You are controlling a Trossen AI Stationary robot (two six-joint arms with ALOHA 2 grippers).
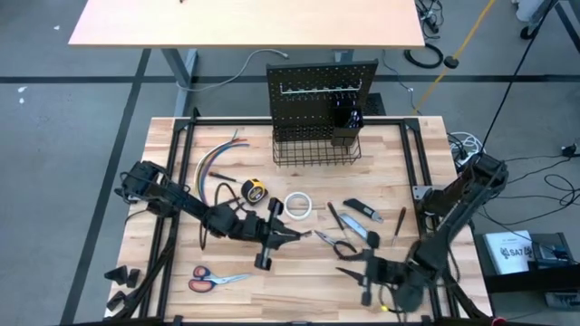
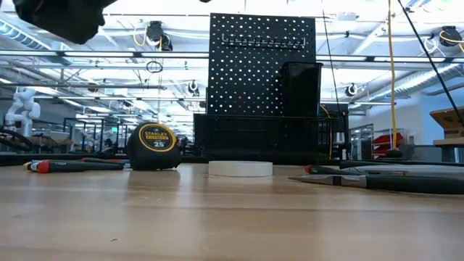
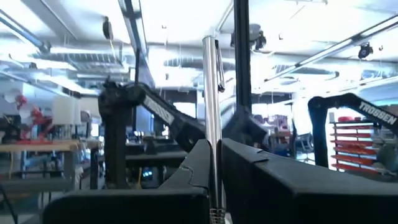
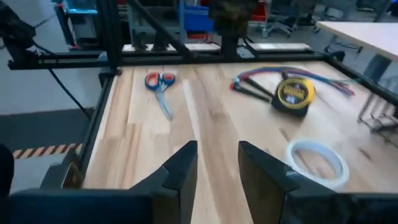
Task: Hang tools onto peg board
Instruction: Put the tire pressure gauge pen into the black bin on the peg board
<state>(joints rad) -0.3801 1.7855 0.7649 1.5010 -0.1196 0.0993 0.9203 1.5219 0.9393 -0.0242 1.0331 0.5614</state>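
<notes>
The right gripper (image 1: 352,268) hovers at the table's near edge, fingers slightly apart, empty. The left gripper (image 1: 304,235), mid-table, clamps a silver pen-like tool. The pegboard (image 1: 322,91) stands at the far edge.

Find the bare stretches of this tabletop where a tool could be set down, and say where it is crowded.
Free: the wood between the coloured wires and the peg board's basket, and the near edge between the scissors and the right hand. Crowded: the middle, around the tape measure, tape roll, pliers and left hand.
</notes>
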